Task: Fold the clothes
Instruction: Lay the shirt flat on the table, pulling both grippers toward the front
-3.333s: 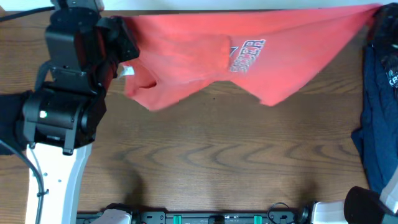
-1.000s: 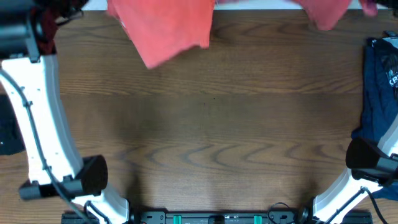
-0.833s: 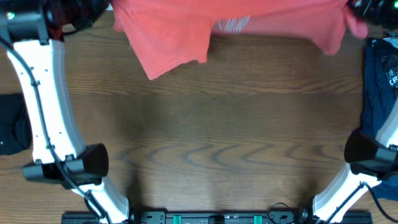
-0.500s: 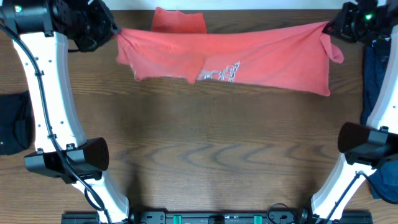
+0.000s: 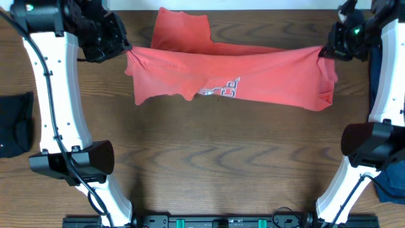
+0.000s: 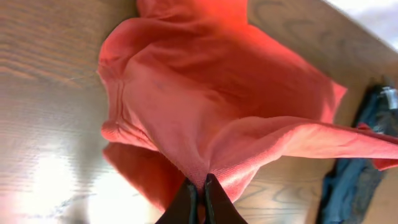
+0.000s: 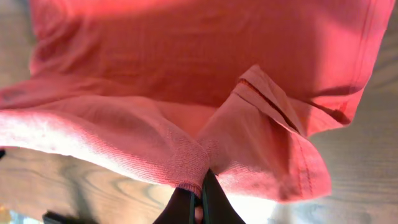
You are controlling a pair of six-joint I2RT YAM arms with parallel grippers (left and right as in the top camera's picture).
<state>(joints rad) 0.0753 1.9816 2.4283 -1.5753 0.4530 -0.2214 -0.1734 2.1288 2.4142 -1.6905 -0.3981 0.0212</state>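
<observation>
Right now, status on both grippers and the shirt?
Left gripper, right gripper shut on red T-shirt, stretched between them. Black garment at left edge, apart.

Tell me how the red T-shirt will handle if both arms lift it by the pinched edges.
Probably floppy: the red T-shirt sags and bunches between the left tool and the right tool. Likely light, since small pinches of fabric hold it stretched. Unheld parts would probably dangle; its lower edge already hangs unevenly.
</observation>
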